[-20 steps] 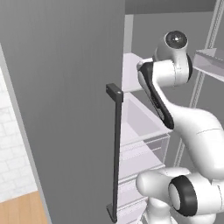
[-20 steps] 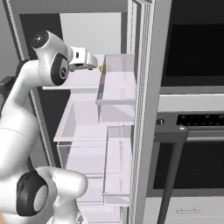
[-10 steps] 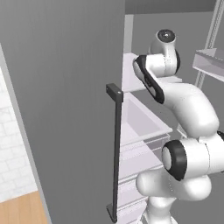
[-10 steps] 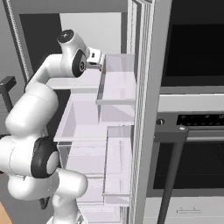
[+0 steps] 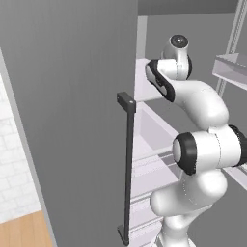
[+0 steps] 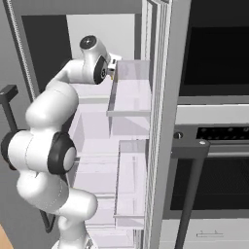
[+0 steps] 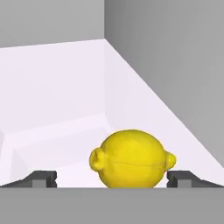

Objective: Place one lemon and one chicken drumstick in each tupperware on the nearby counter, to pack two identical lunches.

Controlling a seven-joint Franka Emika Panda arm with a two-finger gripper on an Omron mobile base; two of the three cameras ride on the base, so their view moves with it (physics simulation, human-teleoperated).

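The claw [image 7: 112,179] is spread wide, one dark tip on each side of a yellow lemon [image 7: 131,158] (a gap shows only on the left side). The lemon sits on a pale fridge shelf [image 7: 52,109], toward its right side and near the grey wall [image 7: 175,57]. Outward, the white arm [image 6: 53,112] reaches past the open fridge door [image 5: 67,106], beside the black oven [image 6: 214,121].

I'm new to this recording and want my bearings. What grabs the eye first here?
The bright yellow lemon in the hand view, lying on a pale fridge shelf between the gripper's spread fingertips. In both base views, the white arm reaches deep into the open fridge, whose grey door with its dark handle stands at the left.
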